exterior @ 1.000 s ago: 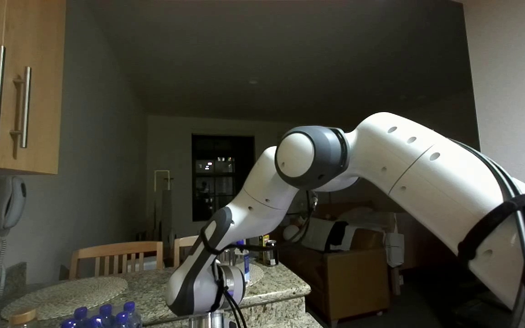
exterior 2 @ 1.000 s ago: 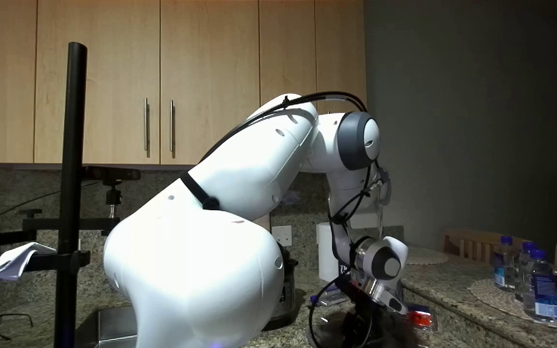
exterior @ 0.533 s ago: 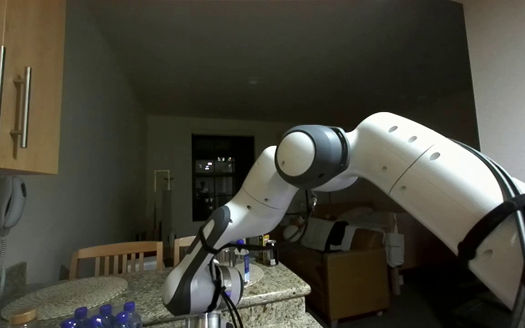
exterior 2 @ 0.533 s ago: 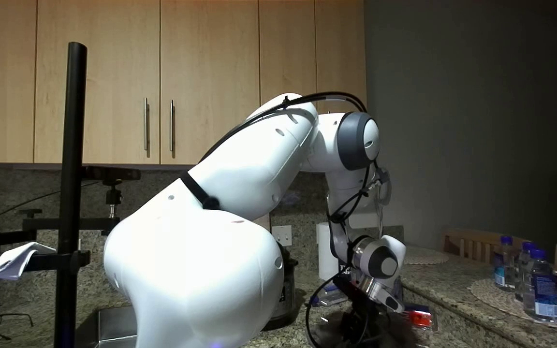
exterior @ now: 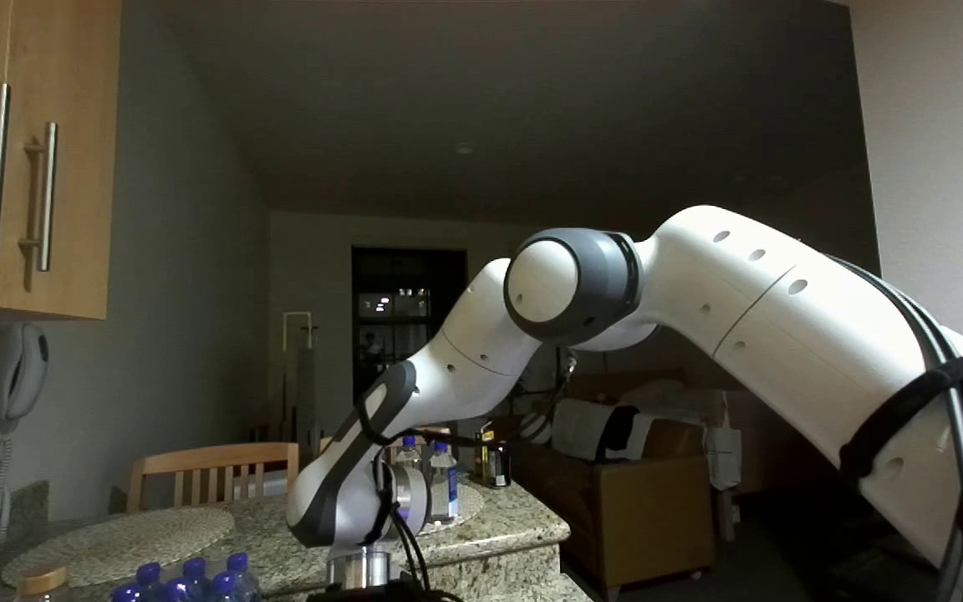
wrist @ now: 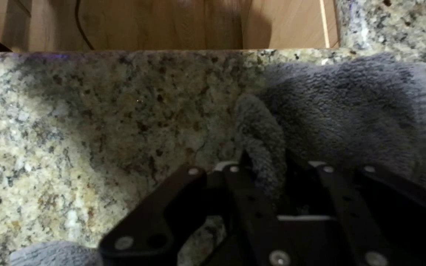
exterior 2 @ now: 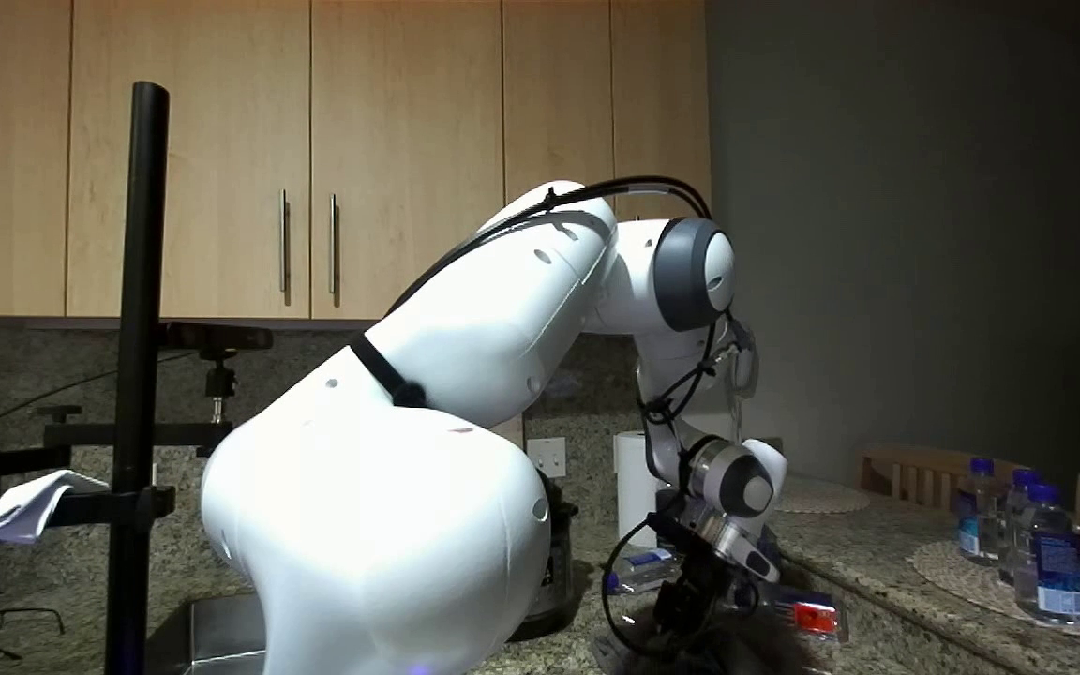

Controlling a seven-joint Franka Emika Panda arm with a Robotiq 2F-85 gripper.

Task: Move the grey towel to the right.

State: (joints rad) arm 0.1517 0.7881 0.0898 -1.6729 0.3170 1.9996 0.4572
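grey towel (wrist: pixel 353 111), pinched by the gripper (wrist: pixel 267 164), is partly hidden behind it.

The towel (wrist: pixel 357 114) is showing grey. The counter (wrist: pixel 43 159) is displaying cream, brown and black speckles. The gripper (wrist: pixel 268 162) is presenting black. The arm (exterior 2: pixel 381 544) is showing white with dark grey joints (exterior 2: pixel 679 272). Bottle caps (exterior 2: pixel 1044 492) are showing blue. Cupboards (exterior 2: pixel 409 141) are displaying pale wood grain.

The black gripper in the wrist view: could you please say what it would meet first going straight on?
Probably more of the fluffy grey towel, a fold of which the black gripper pinches; the speckled granite countertop likely comes next, though depth is unclear.
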